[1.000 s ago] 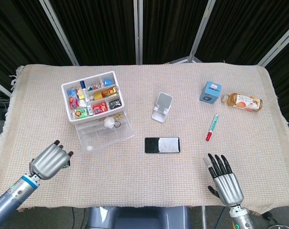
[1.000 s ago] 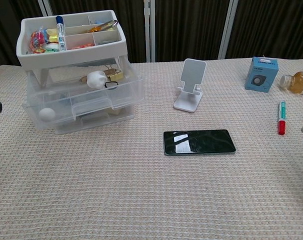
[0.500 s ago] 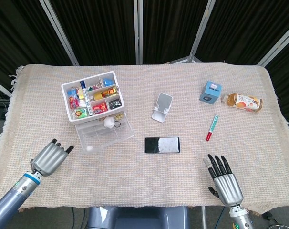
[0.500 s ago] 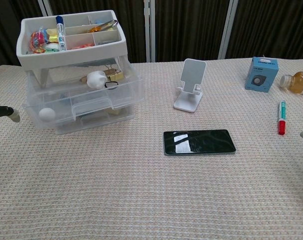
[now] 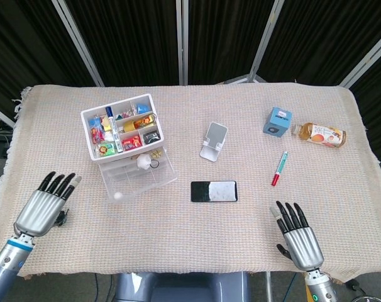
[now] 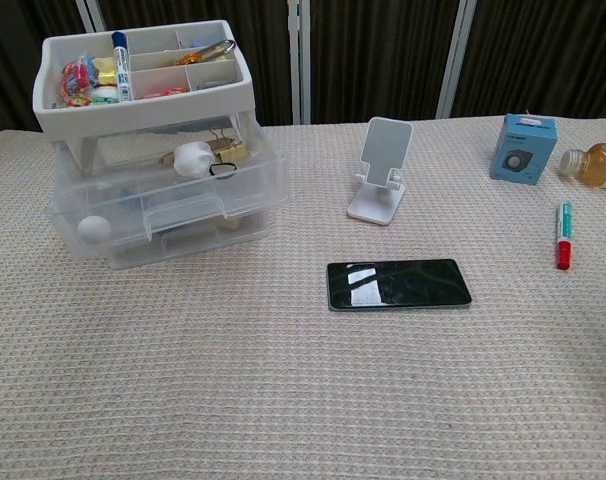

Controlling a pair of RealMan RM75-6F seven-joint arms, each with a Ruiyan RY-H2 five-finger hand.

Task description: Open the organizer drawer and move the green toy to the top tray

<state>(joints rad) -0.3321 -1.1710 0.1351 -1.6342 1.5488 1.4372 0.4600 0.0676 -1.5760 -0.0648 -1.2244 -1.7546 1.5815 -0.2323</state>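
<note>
The white organizer's top tray [image 5: 90,119] [image 6: 143,108] holds several small colourful items and a blue marker. Below it the clear drawer [image 5: 165,178] [image 6: 253,185] stands pulled out, with a white round toy [image 5: 142,162] [image 6: 193,158], a small white ball [image 5: 118,195] [image 6: 94,227] and metal clips inside. No green toy is plainly distinguishable in either view. My left hand [image 5: 43,204] lies open near the front left of the table, left of the drawer and apart from it. My right hand [image 5: 297,236] is open at the front right, holding nothing.
A black phone [image 5: 214,190] [image 6: 398,283] lies mid-table, a white phone stand [image 5: 213,141] [image 6: 383,170] behind it. A red-and-green pen [image 5: 278,168] [image 6: 562,236], a blue box [image 5: 277,121] [image 6: 523,147] and a bottle [image 5: 321,134] [image 6: 595,163] sit at the right.
My left hand has moved left, away from the drawer, its fingers uncurling to lie straight; it has left the chest view. The right hand has slipped slightly toward the front edge.
</note>
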